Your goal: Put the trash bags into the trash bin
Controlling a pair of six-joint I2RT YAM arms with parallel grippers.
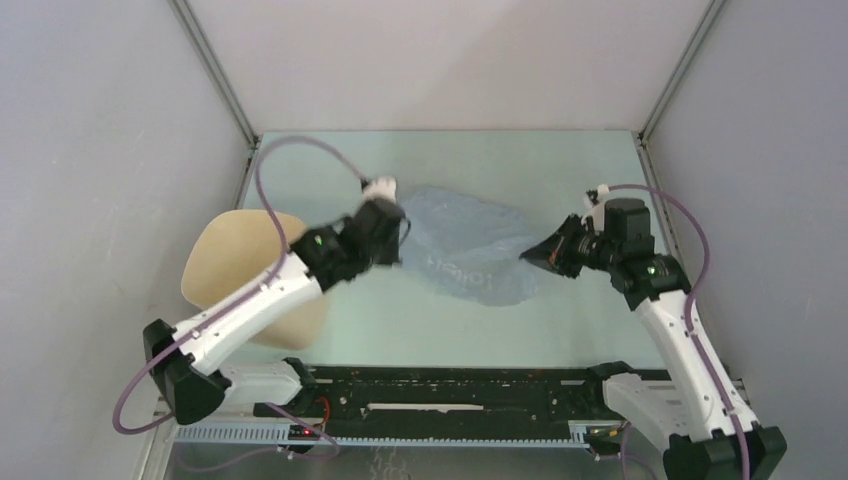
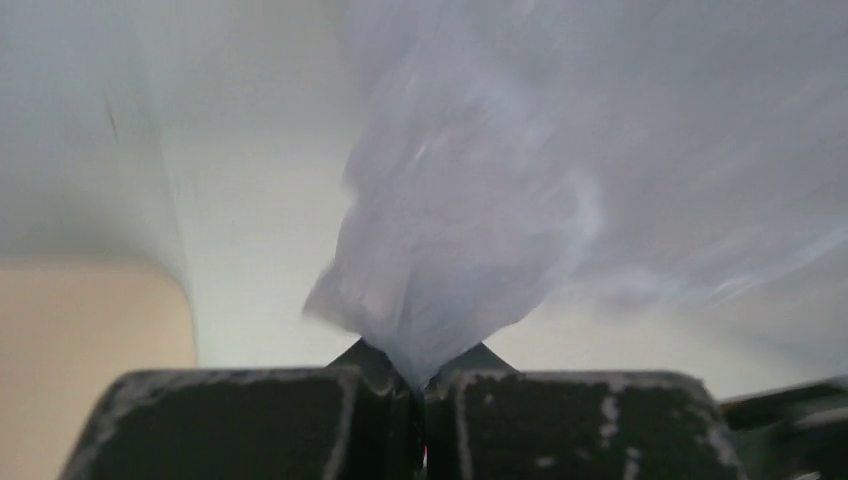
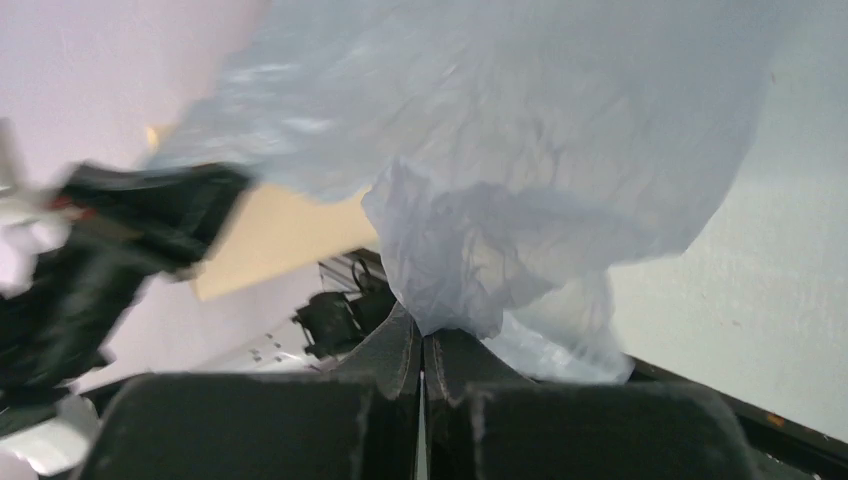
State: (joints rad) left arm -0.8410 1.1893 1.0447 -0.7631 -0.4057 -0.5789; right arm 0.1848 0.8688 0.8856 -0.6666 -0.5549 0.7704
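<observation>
The trash bag (image 1: 468, 245) is a pale blue-grey, wrinkly film stretched out over the middle of the table between both arms. My left gripper (image 1: 400, 238) pinches its left edge; in the left wrist view the film (image 2: 470, 230) bunches into the shut jaws of the left gripper (image 2: 420, 385). My right gripper (image 1: 527, 256) is shut on the bag's right edge, with crumpled film (image 3: 500, 240) rising from the right gripper (image 3: 424, 335). The beige trash bin (image 1: 225, 270) stands at the left, partly hidden under my left arm.
Grey enclosure walls surround the pale green table (image 1: 560, 320). A black rail (image 1: 450, 400) runs along the near edge between the arm bases. A purple cable (image 1: 300, 150) loops above the left arm.
</observation>
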